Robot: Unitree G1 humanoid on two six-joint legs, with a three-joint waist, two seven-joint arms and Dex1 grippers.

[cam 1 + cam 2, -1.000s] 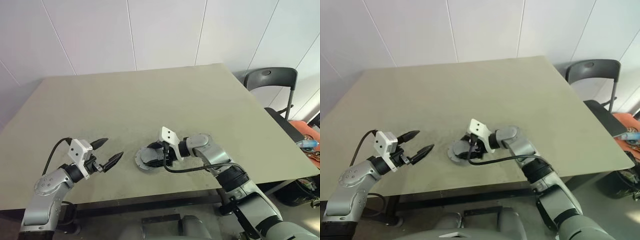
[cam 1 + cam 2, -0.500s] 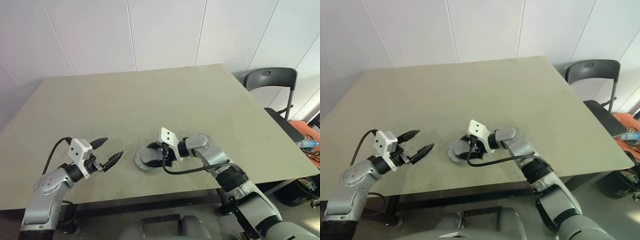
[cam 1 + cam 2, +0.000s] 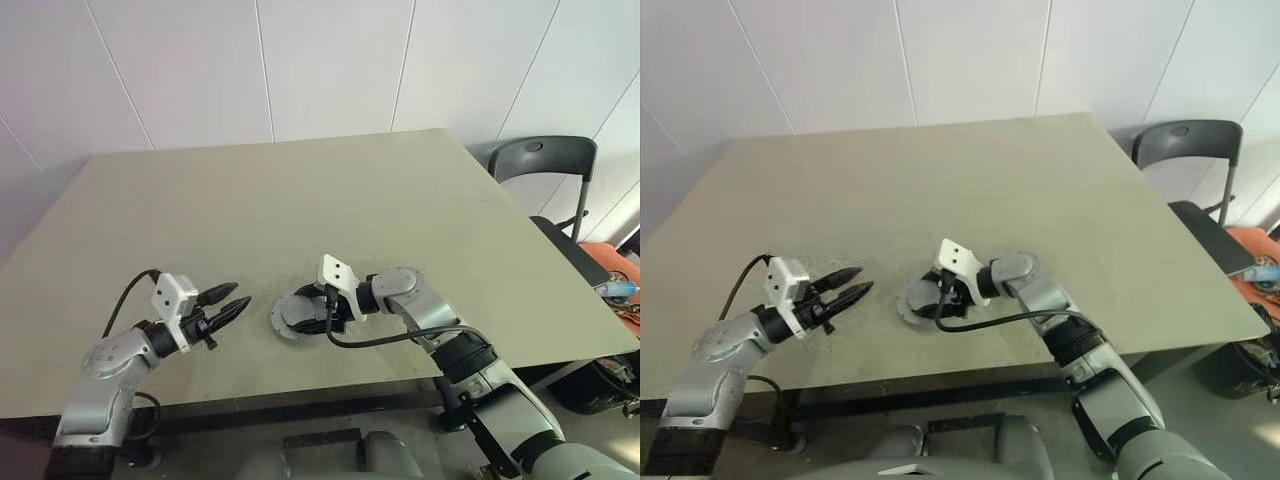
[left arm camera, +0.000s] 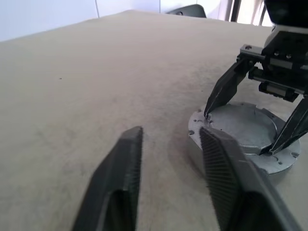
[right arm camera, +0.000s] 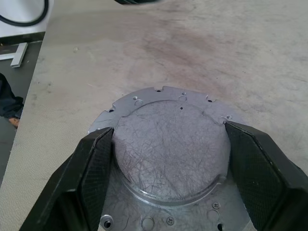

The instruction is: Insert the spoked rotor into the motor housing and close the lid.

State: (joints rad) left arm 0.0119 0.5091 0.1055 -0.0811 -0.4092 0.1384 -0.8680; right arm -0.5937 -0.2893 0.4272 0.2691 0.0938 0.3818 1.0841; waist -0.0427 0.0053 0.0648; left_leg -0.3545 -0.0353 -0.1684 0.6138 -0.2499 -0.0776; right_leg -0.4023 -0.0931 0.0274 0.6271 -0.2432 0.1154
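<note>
Right wrist view looks down on the lid (image 5: 171, 154), a scratched grey round metal cover seated on the motor housing (image 5: 144, 103), a flat silvery disc with a holed flange. The right tool (image 5: 169, 159) has its two black fingers set wide on either side of the lid's rim, though contact there is unclear.

Since a second ago the left tool (image 3: 226, 304) has drawn its fingers much closer (a clear gap remains, nothing between them) and edged towards the housing; it sits just beside it, apart. The rotor is presumably under the lid, so I judge the job to be at its closing stage.

Everything rests near the front edge of the bare olive-beige table (image 3: 300, 200). Behind are white panelled walls, and a dark plastic chair (image 3: 540, 160) stands at the right.
</note>
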